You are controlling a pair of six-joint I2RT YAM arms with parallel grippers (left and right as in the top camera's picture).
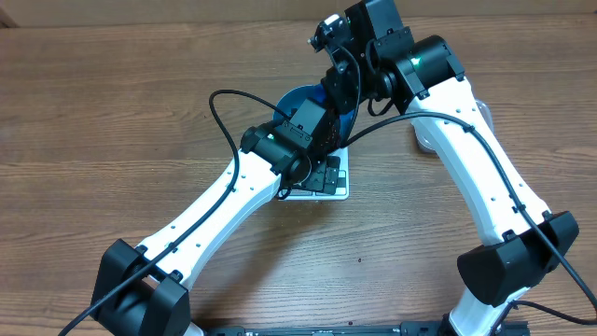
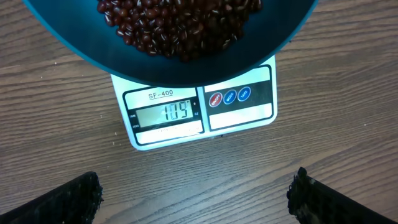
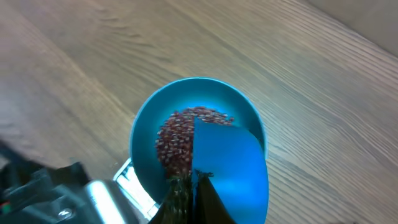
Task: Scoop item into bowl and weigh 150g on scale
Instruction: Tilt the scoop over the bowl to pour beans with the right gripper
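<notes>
End effector (R) (image 3: 189,186) points down, clamping scoop (image 3: 230,165) over bowl (image 3: 143,134).

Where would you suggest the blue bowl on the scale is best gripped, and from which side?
Take the bowl by its rim, pinching the wall from above, on the stretch opposite the scoop. The beans lie low in the middle, leaving the upper wall bare, and the bowl overhangs the scale.

Above the bowl (image 3: 143,130), scoop (image 3: 227,168) and right arm block access.
</notes>
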